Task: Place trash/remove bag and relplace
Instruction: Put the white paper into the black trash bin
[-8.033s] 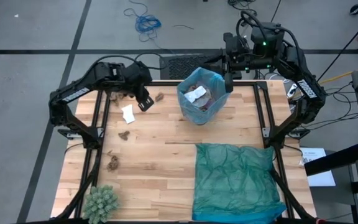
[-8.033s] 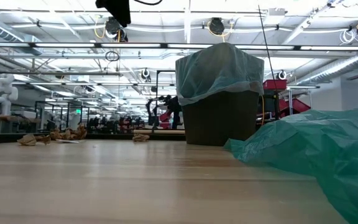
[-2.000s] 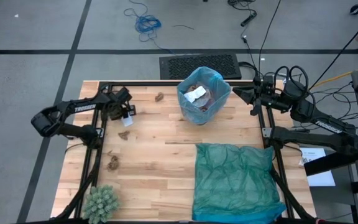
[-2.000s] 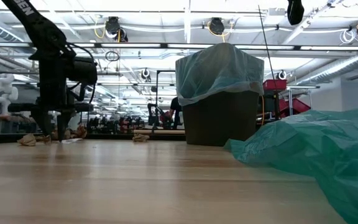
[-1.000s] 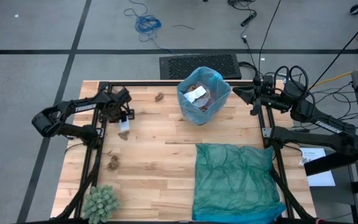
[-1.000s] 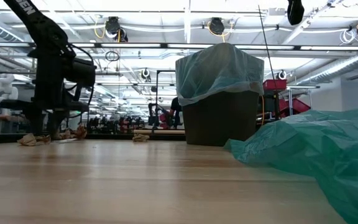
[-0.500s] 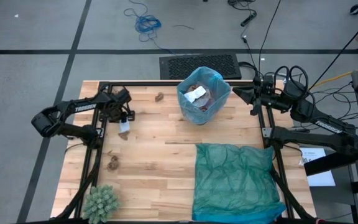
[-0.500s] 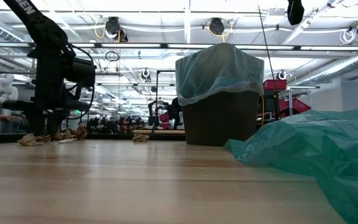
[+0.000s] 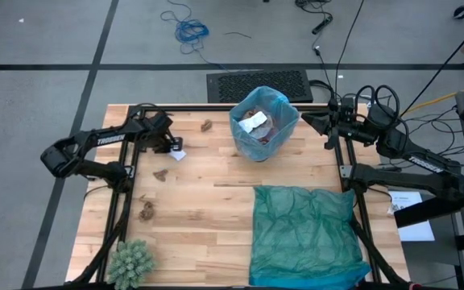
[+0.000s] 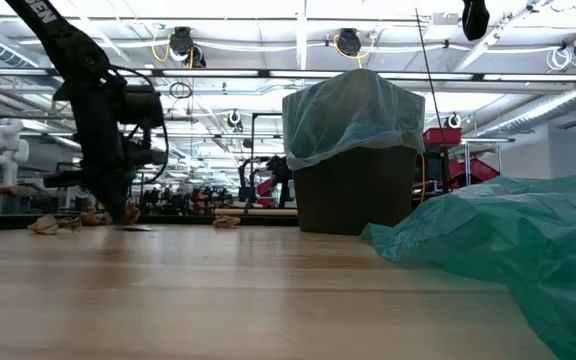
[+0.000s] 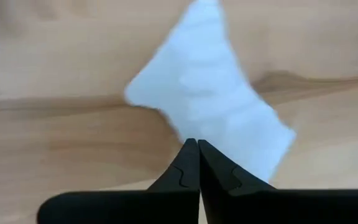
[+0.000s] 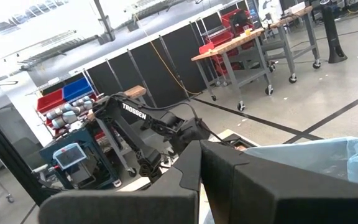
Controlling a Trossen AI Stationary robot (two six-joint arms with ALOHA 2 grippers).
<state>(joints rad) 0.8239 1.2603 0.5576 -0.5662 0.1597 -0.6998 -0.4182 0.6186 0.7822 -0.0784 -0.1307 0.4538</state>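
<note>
A white paper scrap of the trash lies at the table's far left, and my left gripper is shut on it, pointing steeply down. Brown paper wads lie loose on the wood. The light-blue bag lines a dark bin at the far middle, with trash inside. My right gripper hangs shut and empty in the air, just right of the bin. My left gripper pinches the white scrap at its near edge between the two fingertips. The fingers come from above, slanting down. The rest of the scrap spreads out beyond the tips, close over the wood; whether it is lifted clear I cannot tell.
A darker teal-green plastic bag lies spread over the near right of the table. A green spiky ball sits at the near left corner. The black frame rails run along both sides. Bare wood lies in the middle.
My left gripper has shut on the white scrap and turned toward the table's right. The scrap has shifted right and a little toward the far edge, away from the brown wad it lay beside.
</note>
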